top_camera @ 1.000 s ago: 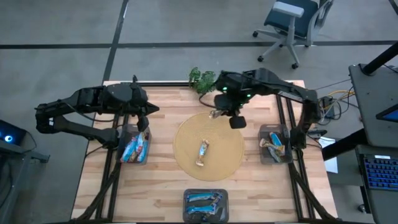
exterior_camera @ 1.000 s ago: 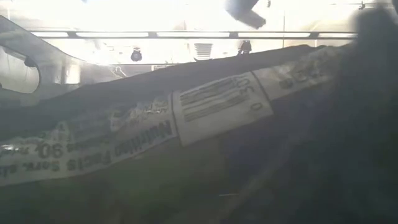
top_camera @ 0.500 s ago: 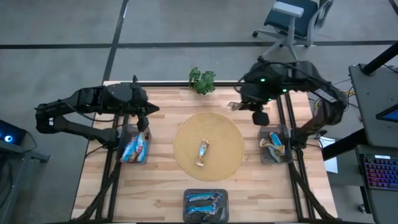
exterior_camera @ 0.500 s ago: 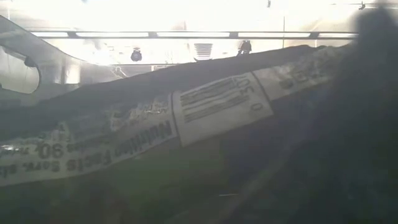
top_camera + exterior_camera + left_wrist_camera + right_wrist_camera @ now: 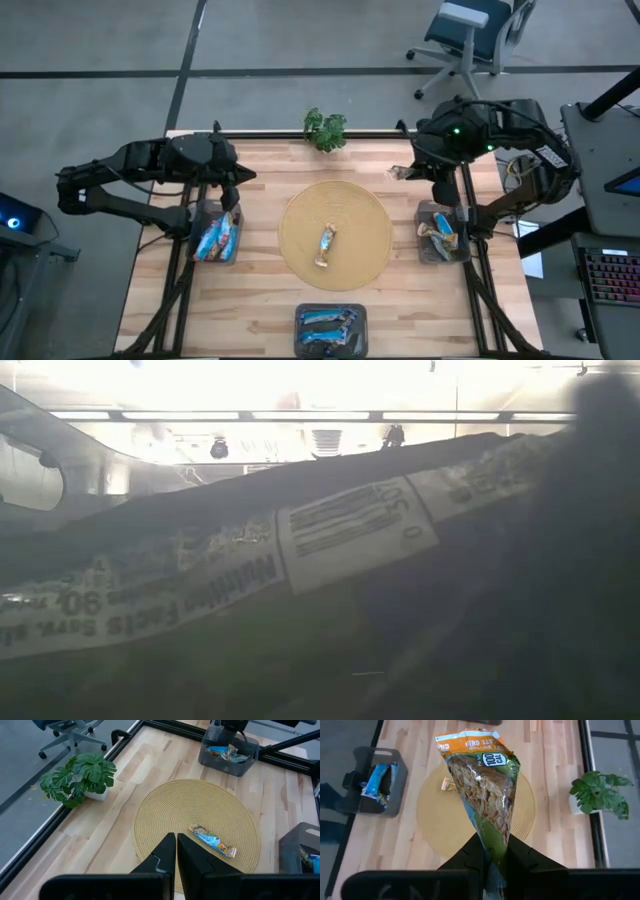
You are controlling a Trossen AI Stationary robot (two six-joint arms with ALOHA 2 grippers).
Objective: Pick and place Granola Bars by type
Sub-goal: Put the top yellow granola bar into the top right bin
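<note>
Right gripper [image 5: 492, 851] above bench [image 5: 260, 300], beside right bin [image 5: 441, 232], fingers pinching green-orange bar [image 5: 485, 787]. Left gripper [image 5: 175, 851] fingers closed, empty, over bench near left bin [image 5: 216, 238]. Another bar [image 5: 326, 245], seemingly blue, on round mat [image 5: 335, 233].

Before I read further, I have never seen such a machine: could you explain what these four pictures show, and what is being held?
It is a robot with two dark arms at a wooden table. One picture looks straight down from above. One is taken at table height, but a wrapper lying against the lens blocks it. The other two come from cameras on the arms' wrists.

On the table lie a round woven mat with one granola bar on it, three small grey bins holding more bars, and a potted plant.

The right claw is shut on a granola bar with an orange and green wrapper, near the right-hand bin. The left claw is shut and holds nothing, waiting at the table's left side.
</note>
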